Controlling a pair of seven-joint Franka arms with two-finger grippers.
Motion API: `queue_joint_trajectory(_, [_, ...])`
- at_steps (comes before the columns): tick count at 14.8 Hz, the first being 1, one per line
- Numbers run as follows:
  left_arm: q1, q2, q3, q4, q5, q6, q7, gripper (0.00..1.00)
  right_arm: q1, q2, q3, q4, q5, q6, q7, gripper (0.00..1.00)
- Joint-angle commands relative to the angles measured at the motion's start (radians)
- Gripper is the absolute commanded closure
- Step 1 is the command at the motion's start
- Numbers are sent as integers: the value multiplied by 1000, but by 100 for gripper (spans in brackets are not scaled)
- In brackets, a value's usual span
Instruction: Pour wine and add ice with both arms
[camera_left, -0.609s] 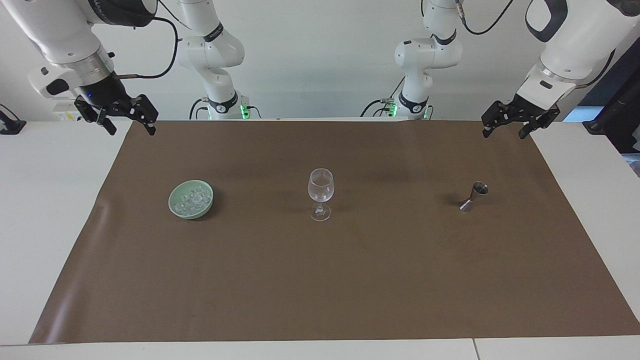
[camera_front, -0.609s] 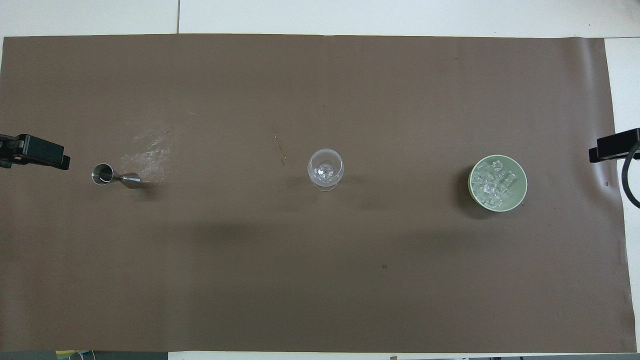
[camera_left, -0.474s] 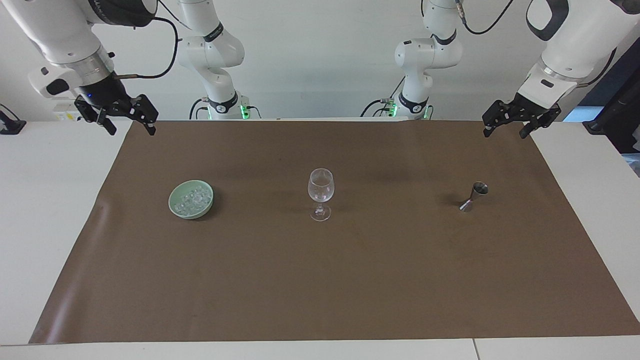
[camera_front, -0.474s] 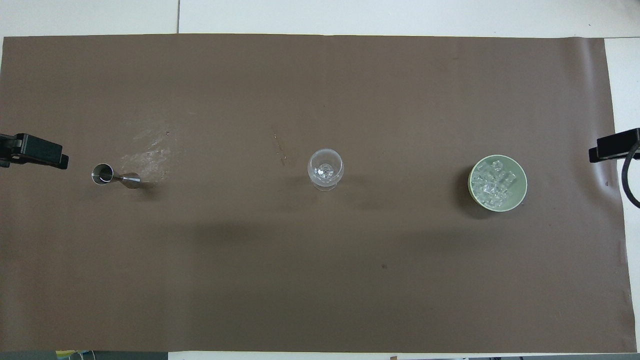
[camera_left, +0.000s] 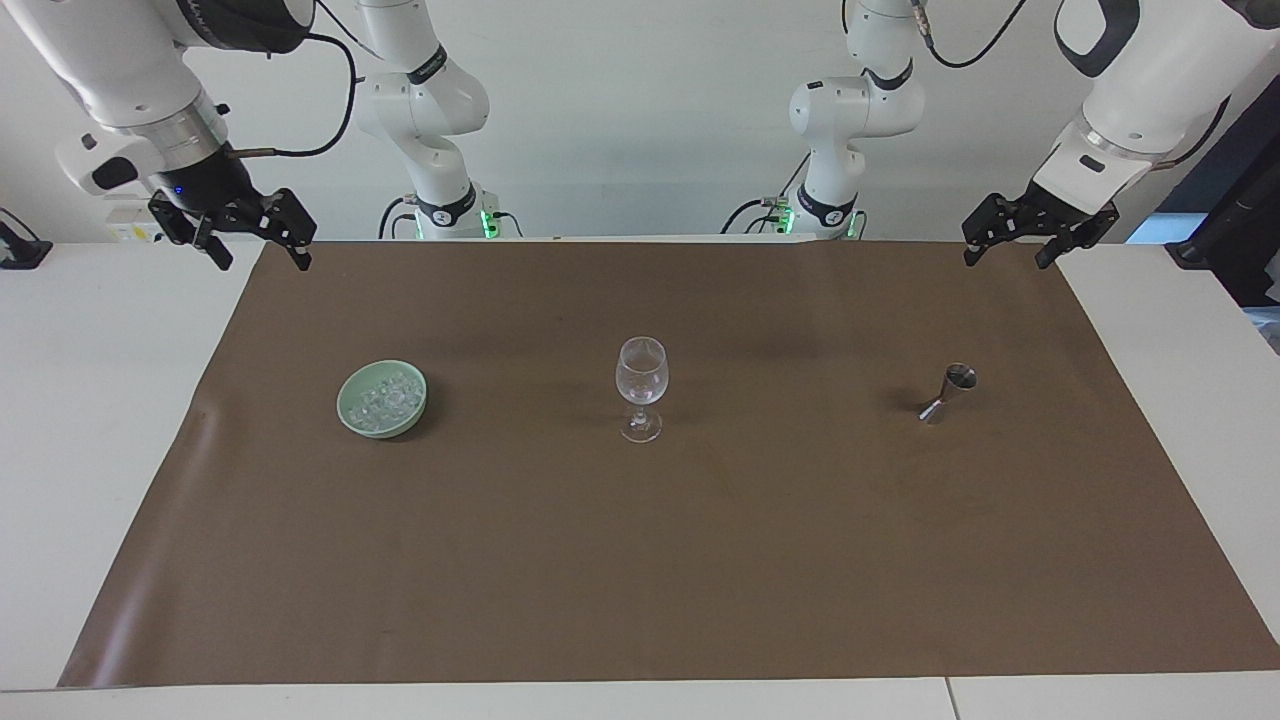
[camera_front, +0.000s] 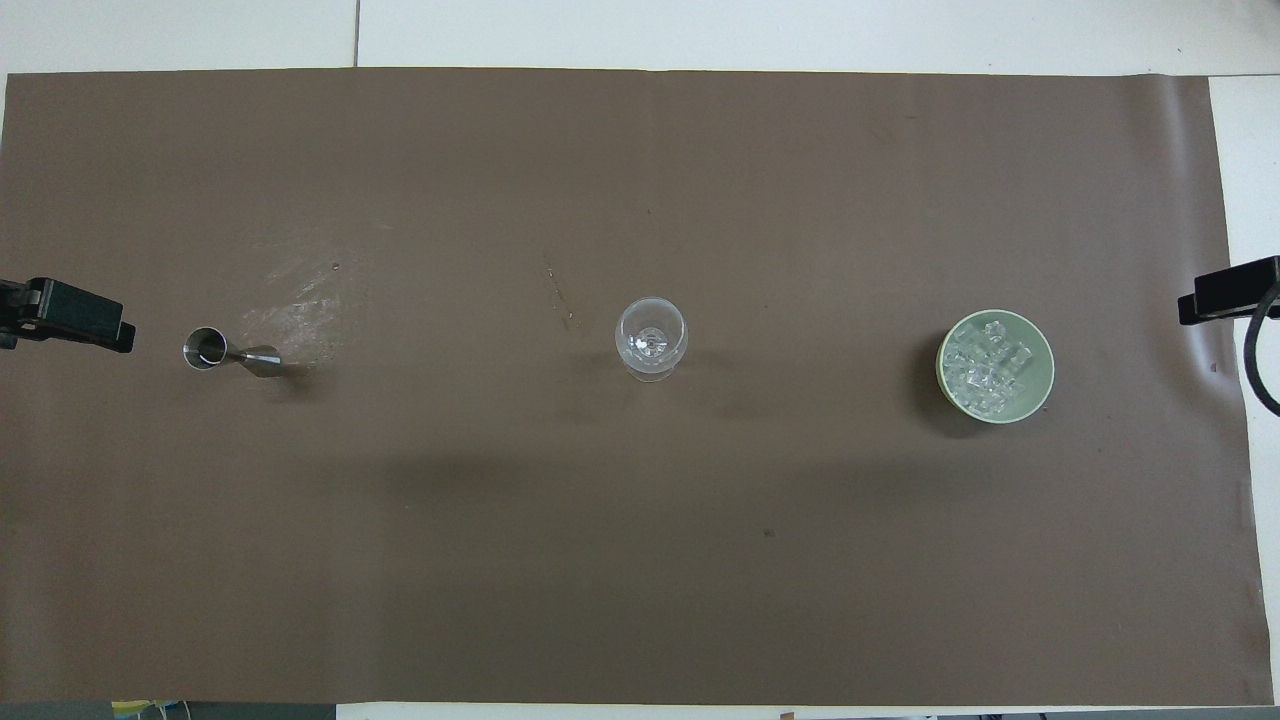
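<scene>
A clear wine glass (camera_left: 641, 385) stands upright at the middle of the brown mat and shows from above in the overhead view (camera_front: 651, 340). Ice (camera_left: 388, 399) lies as several small clear lumps in a pale green bowl (camera_left: 346, 412) toward the right arm's end; the ice (camera_front: 988, 366) and the bowl (camera_front: 1046, 352) also show from above. A small steel jigger (camera_left: 948, 393) stands toward the left arm's end (camera_front: 228, 353). My right gripper (camera_left: 258, 250) hangs open and empty over the middle of the mat's end on its side. My left gripper (camera_left: 1007, 250) hangs open and empty over the middle of the mat's other end.
The brown mat (camera_left: 700, 560) covers most of the white table. A pale smear (camera_front: 300, 310) lies on the mat beside the jigger, a little farther from the robots. Only the tips of the left gripper (camera_front: 65, 315) and right gripper (camera_front: 1228, 290) show from above.
My left gripper has drawn back slightly toward the robots' side of the table. The right gripper, glass, bowl and jigger have not moved.
</scene>
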Motion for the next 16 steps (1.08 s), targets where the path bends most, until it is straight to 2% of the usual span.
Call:
queue_joint_trajectory(1, [-8, -2, 5, 2, 13, -17, 14, 0, -7, -7, 11, -1, -11, -6, -22, 0])
queue_joint_trajectory(7, [8, 17, 22, 19, 0, -22, 10, 0, -7, -5, 10, -13, -7, -7, -10, 0])
queue_joint_trajectory(11, [24, 67, 45, 30, -20, -22, -21, 0, -4, -4, 10, -16, -7, -4, -10, 0])
queue_joint_trajectory(13, [33, 119, 45, 63, -28, -24, -91, 0, -4, -5, 10, -21, -7, -4, -10, 0])
queue_joint_trajectory(16, [41, 225, 88, 157, -107, -54, -252, 0, -7, -5, 10, -16, 6, -3, -10, 0])
